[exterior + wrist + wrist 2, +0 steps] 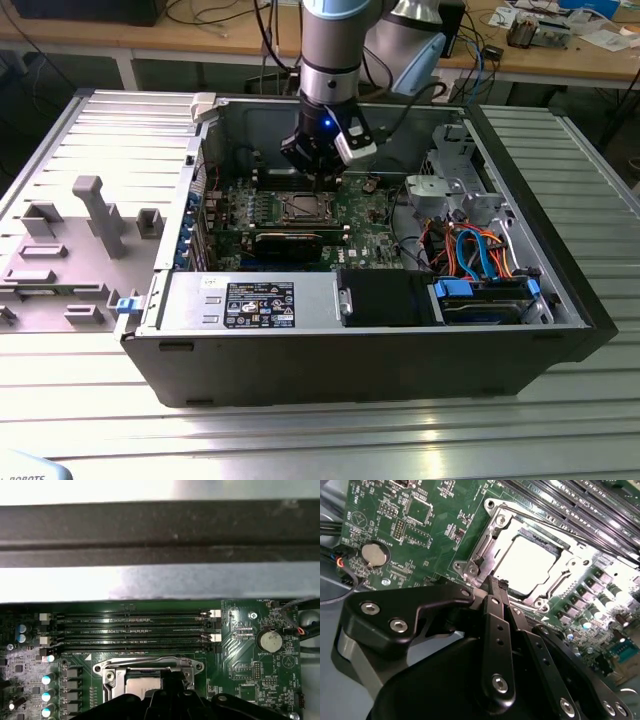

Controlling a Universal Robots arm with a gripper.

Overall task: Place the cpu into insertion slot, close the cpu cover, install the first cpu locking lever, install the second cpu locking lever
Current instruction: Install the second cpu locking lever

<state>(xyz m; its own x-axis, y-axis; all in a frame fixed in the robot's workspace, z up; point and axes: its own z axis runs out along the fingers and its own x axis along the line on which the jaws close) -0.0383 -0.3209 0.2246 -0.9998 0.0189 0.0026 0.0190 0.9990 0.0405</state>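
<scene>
Silver-grey cylindrical arm (330, 45) with pale blue joint cap, small blue light at wrist, black gripper (318, 178) below, black linkage fingers (496, 645) with silver screw heads, possibly a white camera block at wrist

A ribbed metal table (560, 400) carries an open black computer case (350, 350), which lies on its side with the green board facing up. On the exterior view's left, touching the case, a grey fixture board (90, 200) lies flat on the table, with raised grey fittings and a small blue clip (124, 305) at its edge.
</scene>
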